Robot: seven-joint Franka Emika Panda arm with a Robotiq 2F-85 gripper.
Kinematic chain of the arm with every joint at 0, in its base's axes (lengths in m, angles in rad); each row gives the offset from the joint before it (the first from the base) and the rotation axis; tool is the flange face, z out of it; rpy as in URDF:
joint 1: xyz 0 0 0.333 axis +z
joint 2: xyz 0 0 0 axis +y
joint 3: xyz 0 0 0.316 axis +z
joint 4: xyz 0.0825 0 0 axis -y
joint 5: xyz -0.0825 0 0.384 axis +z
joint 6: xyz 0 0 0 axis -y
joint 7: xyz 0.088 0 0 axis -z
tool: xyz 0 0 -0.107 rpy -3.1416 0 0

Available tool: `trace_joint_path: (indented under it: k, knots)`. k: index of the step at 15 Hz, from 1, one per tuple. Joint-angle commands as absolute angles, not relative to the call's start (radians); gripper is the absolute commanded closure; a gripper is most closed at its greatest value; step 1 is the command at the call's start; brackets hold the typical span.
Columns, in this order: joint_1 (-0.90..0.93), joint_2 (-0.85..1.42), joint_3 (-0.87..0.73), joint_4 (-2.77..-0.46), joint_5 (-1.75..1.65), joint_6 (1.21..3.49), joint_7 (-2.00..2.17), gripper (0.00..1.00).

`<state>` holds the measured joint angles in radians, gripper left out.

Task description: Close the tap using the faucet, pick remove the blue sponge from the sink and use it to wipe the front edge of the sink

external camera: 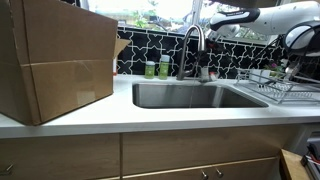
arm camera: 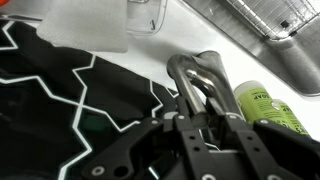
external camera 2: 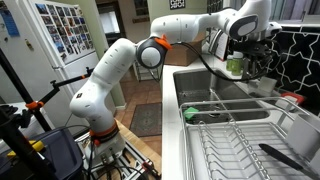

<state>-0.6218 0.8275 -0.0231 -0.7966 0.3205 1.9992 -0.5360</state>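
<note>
Faucet [external camera: 193, 45] stands top centre, behind the sink [external camera: 150, 95]. Gripper [arm camera: 200, 118] sits tight against its steel neck, probably to work the shutoff. Can't tell if jaws pinch anything.

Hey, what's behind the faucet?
Behind the faucet is the black backsplash with white lines, and a window above. The gripper covers the wall by its base.

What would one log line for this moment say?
phase: at tap | end effector: beside tap, grip unclear | sponge: by dish rack, not picked up
</note>
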Motion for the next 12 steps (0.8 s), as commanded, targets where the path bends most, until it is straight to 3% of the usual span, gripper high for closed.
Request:
trace_joint_path:
  k: [1, 12]
  knots:
    - [-0.593, 0.726, 0.048, -0.891, 0.394, 1.994, -0.535, 0.94]
    - [-0.584, 0.643, 0.049, -1.035, 0.388, 2.069, -0.538, 0.94]
